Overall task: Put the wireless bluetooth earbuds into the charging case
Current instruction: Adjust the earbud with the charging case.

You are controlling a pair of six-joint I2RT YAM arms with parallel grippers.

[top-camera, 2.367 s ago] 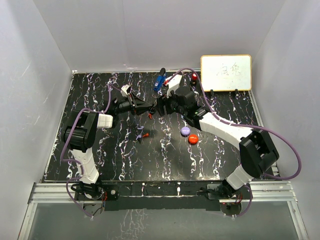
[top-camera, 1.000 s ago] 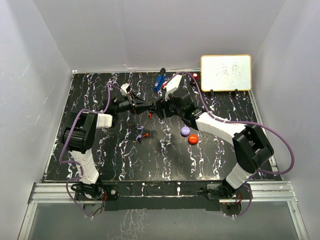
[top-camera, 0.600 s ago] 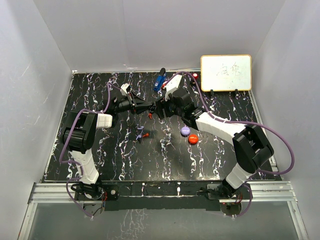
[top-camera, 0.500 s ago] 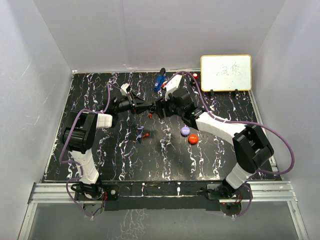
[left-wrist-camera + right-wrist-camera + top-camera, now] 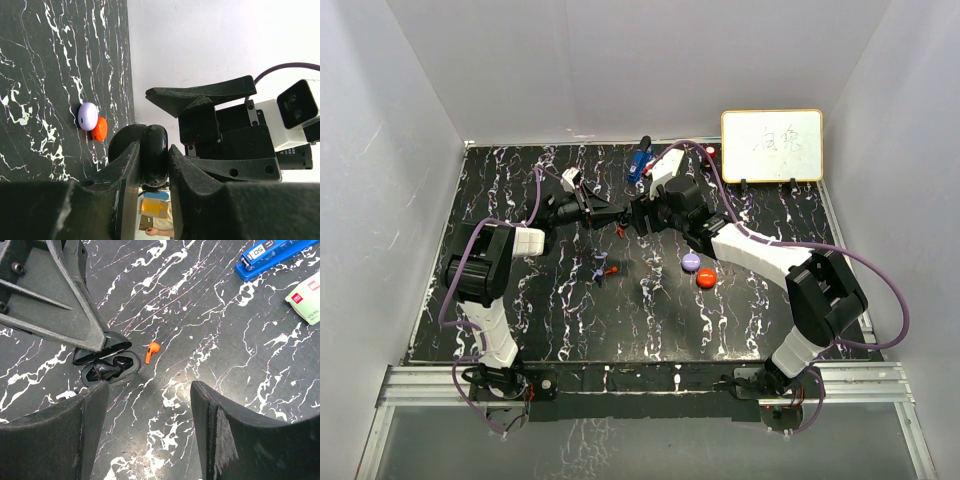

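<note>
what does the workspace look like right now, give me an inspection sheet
surface: black marbled table
job's things: open black case held off the table; red earbud lying loose near it; three more earbuds on the table; purple puck and red puck side by side
clutter: blue gadget, card
grippers: left gripper shut on case; right gripper open above red earbud
cables: purple cables looping along both arms
surroundings: white walls, whiteboard at back right
</note>
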